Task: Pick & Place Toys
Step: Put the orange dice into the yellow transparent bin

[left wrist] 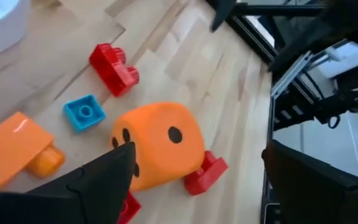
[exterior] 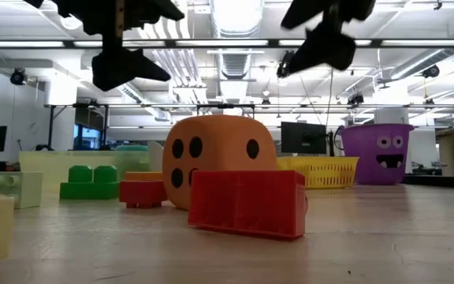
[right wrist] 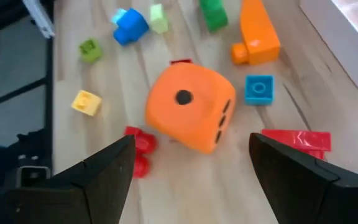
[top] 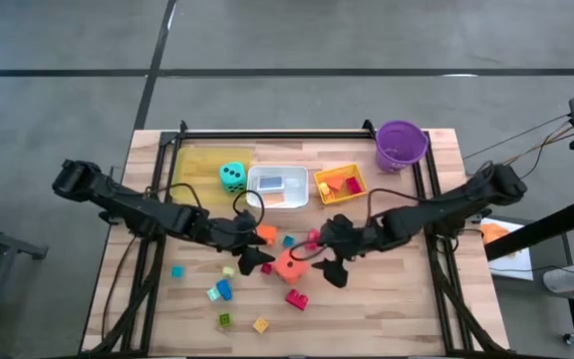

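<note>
An orange die [top: 289, 265] with black dots rests on the wooden table's middle, with small blocks around it: a red one [top: 296, 298] on its near side, an orange one [top: 265, 234] and a blue one [top: 288, 240] behind it. My left gripper [top: 255, 259] hovers open just left of the die [left wrist: 160, 149]. Just right of the die [right wrist: 191, 115], my right gripper [top: 329, 267] hovers open too. In the low view both grippers [exterior: 128, 67] [exterior: 321, 47] hang well above the die [exterior: 219, 162]. A teal die [top: 232, 177] sits on the yellow tray.
At the back stand a white tray [top: 277, 186], a yellow basket [top: 340, 183] and a purple bucket [top: 401, 145]. Loose blocks lie near the front left: blue [top: 223, 289], teal [top: 177, 271], green [top: 224, 319], yellow [top: 260, 324]. Black rails run along the table's sides.
</note>
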{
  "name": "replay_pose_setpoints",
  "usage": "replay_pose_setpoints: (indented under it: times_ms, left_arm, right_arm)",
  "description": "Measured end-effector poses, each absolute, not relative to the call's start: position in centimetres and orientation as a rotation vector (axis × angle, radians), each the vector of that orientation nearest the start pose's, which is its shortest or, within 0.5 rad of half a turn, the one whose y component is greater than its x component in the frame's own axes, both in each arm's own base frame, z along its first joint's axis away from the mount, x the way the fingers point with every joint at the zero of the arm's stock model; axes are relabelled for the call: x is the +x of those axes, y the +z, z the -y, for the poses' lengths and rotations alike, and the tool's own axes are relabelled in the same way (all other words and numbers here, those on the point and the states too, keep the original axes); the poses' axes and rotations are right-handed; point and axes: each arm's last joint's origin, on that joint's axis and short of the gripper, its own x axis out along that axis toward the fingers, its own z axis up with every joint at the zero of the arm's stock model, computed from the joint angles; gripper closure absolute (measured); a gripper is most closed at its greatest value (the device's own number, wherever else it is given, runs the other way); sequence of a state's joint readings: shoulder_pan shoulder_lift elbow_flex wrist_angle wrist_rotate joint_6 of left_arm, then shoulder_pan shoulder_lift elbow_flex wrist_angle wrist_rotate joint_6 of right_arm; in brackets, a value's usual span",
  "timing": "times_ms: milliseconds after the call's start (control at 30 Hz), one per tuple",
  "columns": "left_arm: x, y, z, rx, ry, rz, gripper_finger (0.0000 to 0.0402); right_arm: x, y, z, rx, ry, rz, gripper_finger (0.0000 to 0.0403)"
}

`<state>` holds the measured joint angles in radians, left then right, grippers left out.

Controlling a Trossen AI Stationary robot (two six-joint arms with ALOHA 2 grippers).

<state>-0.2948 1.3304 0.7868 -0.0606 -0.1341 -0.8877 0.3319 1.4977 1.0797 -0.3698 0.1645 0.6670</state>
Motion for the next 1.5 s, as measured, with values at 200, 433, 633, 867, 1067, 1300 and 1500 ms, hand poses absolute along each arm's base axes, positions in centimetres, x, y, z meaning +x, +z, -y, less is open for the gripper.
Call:
replay_pose_setpoints:
  times_ms: [200,433,633,867,1067,1300,1500]
  left_arm:
    - [26.8,22.8,6.9,-0.752,0.155,-0.618,0.0011]
    - [27.8,21.2,6.2,-0.820,0.193,-0.680,0.0010]
    - [30.6,20.1,6.5,-0.827,0.166,-0.818,0.0011]
    - [33.5,20.5,7.3,-0.697,0.116,-1.010,0.0011]
    - [34.6,19.3,7.0,-0.693,0.151,-1.051,0.0011]
    - [35.3,18.4,6.6,-0.697,0.097,-1.062,0.0011]
    - [35.7,17.2,6.6,-0.696,0.085,-1.090,0.0011]
  right_arm:
    - [28.6,26.3,-10.8,0.397,-0.134,-0.765,0.0094]
    - [28.1,26.0,-11.2,0.352,-0.210,-0.761,0.0094]
    - [28.5,25.1,-11.3,0.335,-0.219,-0.787,0.0094]
    - [28.6,25.0,-11.5,0.326,-0.215,-0.793,0.0094]
    - [28.5,25.0,-11.6,0.316,-0.206,-0.792,0.0094]
    - [28.5,25.0,-11.8,0.309,-0.197,-0.788,0.0094]
    - [28.5,25.0,-11.8,0.301,-0.213,-0.773,0.0094]
